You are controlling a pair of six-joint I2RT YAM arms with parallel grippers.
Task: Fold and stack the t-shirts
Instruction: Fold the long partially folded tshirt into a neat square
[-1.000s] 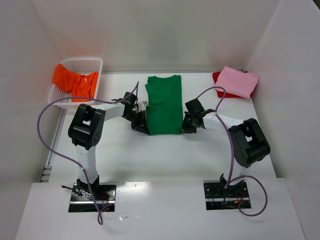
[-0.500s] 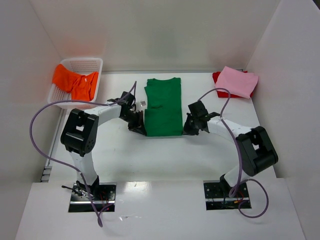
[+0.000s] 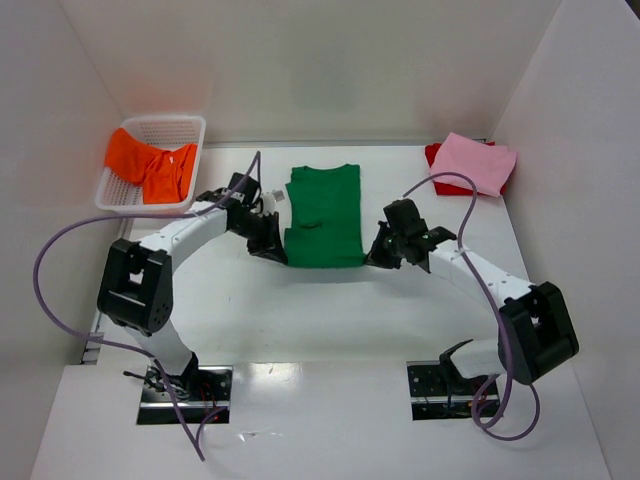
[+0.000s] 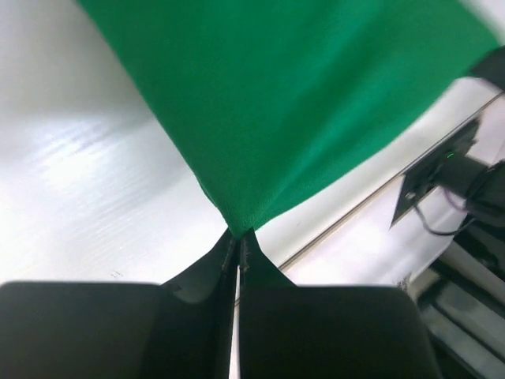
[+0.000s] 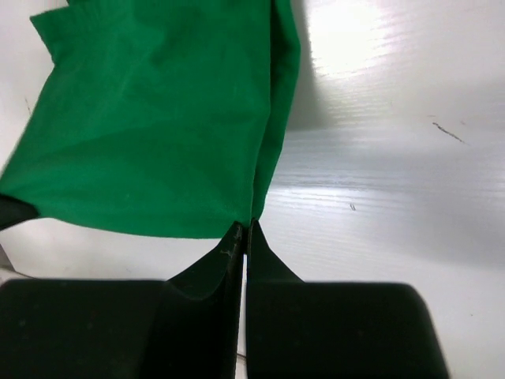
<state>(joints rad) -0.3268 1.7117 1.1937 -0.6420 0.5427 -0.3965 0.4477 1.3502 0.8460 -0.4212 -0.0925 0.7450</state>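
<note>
**Both hands pinched on the near hem of the green shirt**

The green t-shirt [image 3: 323, 215] lay in the middle of the white counter [image 3: 300, 310]. It was folded lengthwise into a tall, narrow rectangle, with its collar end toward the far wall. Its cloth was a soft matte knit, smooth over most of the panel, with a small crease near the middle. The left hand [image 3: 272, 248] sat at the shirt's near left corner and the right hand [image 3: 377, 256] at its near right corner. The two black hands faced each other across the hem.

In the left wrist view, the dark fingers of the left hand [image 4: 237, 251] were pressed together to a thin slit. A corner of the green t-shirt [image 4: 292, 103] was drawn down between the tips, and the fabric fanned out taut from that pinch above the glossy counter. In the right wrist view, the right hand [image 5: 245, 234] was likewise closed to a hairline gap on a corner of the green t-shirt [image 5: 158, 134], where a folded edge showed doubled layers.

An orange t-shirt [image 3: 150, 165] slumped crumpled over the rim of a white plastic mesh basket [image 3: 185, 128] at the far left. At the far right, a pink t-shirt [image 3: 473, 163] lay folded into a flat square on top of a red t-shirt [image 3: 434, 154], of which only an edge showed. A purple cable [image 3: 445, 175] arched above the right arm.
</note>
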